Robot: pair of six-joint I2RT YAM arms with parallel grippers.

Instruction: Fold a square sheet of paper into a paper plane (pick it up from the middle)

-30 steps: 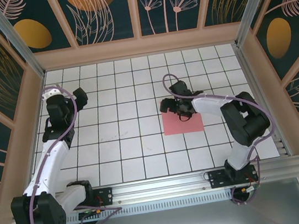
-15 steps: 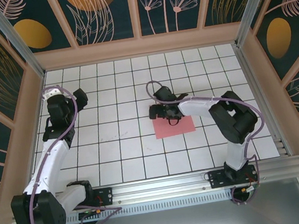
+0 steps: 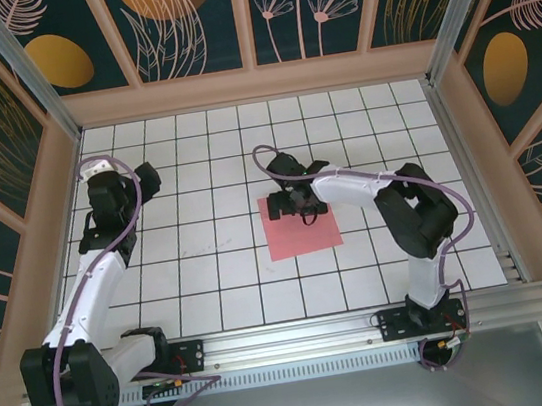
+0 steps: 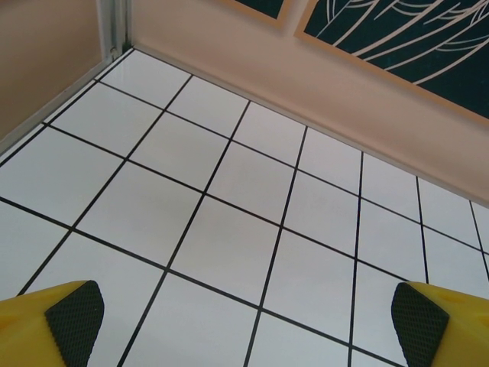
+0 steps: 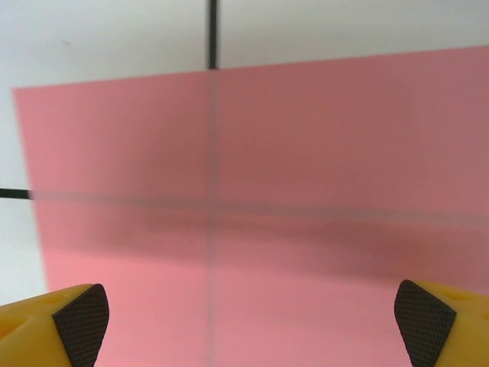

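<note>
Right gripper (image 3: 296,202) stands with its jaws spread wide and nothing between them, poised over the far edge of the square sheet of paper (image 3: 303,234), which lies flat on the tiled table (image 3: 210,272) a little right of the middle. Over the last second gripper and sheet have slid leftward and slightly nearer together, so the sheet seems to be dragged toward the centre, probably to bring it within both arms' reach; no fold is begun yet. The right wrist view adds what the overhead one lacks: the dark pads (image 5: 80,317) flank the pink surface, and faint cross lines on it run on from the black tile joints. Whether the pads press the paper cannot be told. Farther off, the left gripper (image 3: 142,177) hangs open over bare tiles near the back wall (image 4: 321,84).
</note>
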